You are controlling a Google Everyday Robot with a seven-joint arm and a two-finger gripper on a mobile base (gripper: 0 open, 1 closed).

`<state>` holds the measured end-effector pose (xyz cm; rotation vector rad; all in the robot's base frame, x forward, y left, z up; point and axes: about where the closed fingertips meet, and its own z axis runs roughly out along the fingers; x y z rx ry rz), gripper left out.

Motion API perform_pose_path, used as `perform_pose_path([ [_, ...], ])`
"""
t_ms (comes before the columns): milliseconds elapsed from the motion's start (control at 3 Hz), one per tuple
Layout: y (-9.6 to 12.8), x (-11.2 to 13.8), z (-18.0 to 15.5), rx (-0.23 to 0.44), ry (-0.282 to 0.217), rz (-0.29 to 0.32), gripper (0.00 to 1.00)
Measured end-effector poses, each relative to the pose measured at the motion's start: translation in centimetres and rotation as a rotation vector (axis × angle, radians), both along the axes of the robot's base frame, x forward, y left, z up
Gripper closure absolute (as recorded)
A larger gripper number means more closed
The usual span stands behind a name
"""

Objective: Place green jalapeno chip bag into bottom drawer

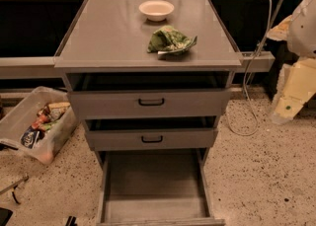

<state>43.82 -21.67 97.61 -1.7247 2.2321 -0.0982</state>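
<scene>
The green jalapeno chip bag (171, 41) lies crumpled on the grey cabinet top (108, 37), near its front right, just in front of a white bowl (156, 10). The bottom drawer (154, 205) is pulled far out at floor level; its grey tray shows nothing inside. The two shallower drawers above it, each with a black handle, stand slightly pulled out. Only a white and cream part of my arm (296, 72) shows at the right edge, to the right of the cabinet. My gripper is in view there.
A clear plastic bin (37, 121) with snack packets sits tilted on the speckled floor, left of the cabinet. A cable (252, 96) hangs down to the floor on the right. Dark recesses flank the cabinet top.
</scene>
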Motion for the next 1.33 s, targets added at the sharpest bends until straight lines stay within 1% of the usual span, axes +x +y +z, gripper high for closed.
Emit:
perform_pose_path([
  [333,-0.6,1.1,-0.2,0.001,-0.014,-0.012,0.00],
  [667,-1.9,6.1,-0.3,-0.003,-0.076,-0.014,0.00],
  [1000,-2.9,13.6,-0.3,0.021,-0.167,0.006,0.00],
  [1333,-1.8,22.1,-1.7,0.124,-0.237,0.075,0.00],
])
